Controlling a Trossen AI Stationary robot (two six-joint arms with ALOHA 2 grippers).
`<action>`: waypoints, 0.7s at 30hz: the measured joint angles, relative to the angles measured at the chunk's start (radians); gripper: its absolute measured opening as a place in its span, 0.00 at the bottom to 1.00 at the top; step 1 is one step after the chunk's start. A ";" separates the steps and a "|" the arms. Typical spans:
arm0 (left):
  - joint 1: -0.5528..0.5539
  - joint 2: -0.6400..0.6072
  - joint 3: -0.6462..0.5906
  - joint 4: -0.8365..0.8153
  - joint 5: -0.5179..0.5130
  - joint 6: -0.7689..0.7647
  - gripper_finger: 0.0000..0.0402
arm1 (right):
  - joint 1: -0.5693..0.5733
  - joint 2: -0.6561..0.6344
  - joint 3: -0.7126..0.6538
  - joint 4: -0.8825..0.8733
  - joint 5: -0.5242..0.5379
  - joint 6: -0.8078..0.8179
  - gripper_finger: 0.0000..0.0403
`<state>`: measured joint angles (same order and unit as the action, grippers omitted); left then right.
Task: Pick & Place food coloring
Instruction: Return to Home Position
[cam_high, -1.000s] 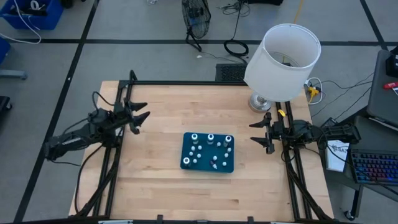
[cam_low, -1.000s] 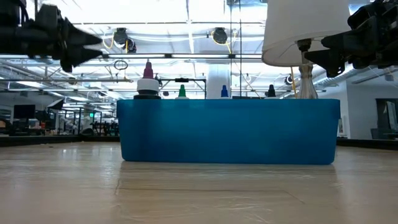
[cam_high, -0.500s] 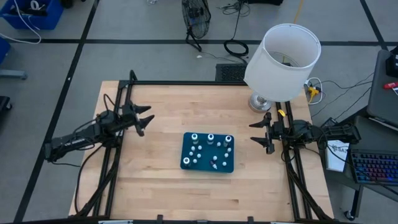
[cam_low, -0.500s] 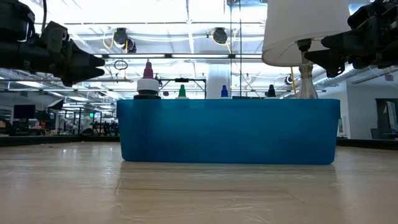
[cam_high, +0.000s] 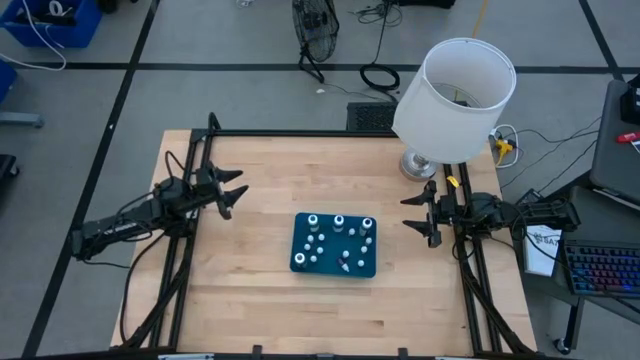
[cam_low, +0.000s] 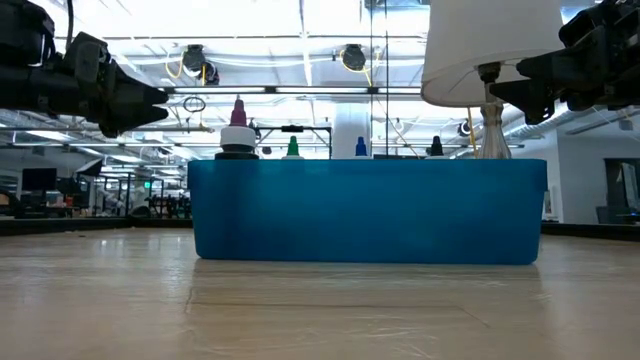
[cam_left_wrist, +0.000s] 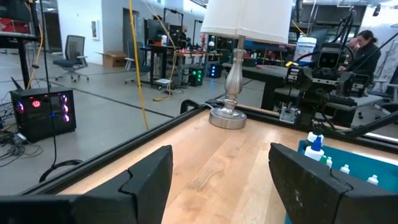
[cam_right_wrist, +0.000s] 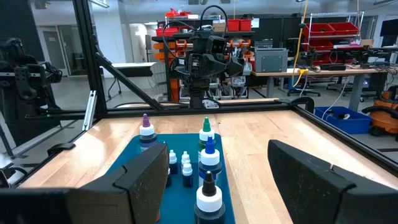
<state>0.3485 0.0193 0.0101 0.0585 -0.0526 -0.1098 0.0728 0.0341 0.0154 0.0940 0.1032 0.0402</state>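
Note:
Most of the food coloring bottles (cam_high: 338, 238) stand upright in a flat teal tray (cam_high: 300, 240) at the table's middle. Some are taller with pale caps, others tiny. In the low view their tips (cam_low: 238, 128) rise above the blue tray wall (cam_low: 367, 210). My left gripper (cam_high: 231, 192) hovers open above the table, left of the tray, pointing past its far side; its wrist view shows bottles (cam_left_wrist: 315, 146) at the right. My right gripper (cam_high: 417, 214) is open at the table's right edge, facing the bottles (cam_right_wrist: 208, 163).
A lamp with a white shade (cam_high: 456, 95) stands on its silver base (cam_high: 418, 163) at the table's far right corner, close to the right arm. Black frame rails (cam_high: 300, 133) border the table. Bare wood (cam_high: 330, 310) lies near the tray's front.
My left gripper has come down and moved a little toward the table's right, closer to the tray, then held still. It has stayed open.

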 joint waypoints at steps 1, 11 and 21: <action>0.000 0.000 0.000 0.000 0.000 -0.001 0.65 | 0.000 0.000 0.000 0.000 0.000 0.000 0.65; 0.000 0.000 0.000 0.003 0.000 0.000 0.65 | 0.000 0.000 0.000 0.000 0.000 0.000 0.65; 0.000 0.000 0.000 0.004 0.000 0.000 0.67 | 0.000 0.000 0.000 0.000 0.000 0.000 0.65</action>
<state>0.3485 0.0193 0.0101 0.0624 -0.0525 -0.1102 0.0730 0.0340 0.0153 0.0940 0.1032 0.0402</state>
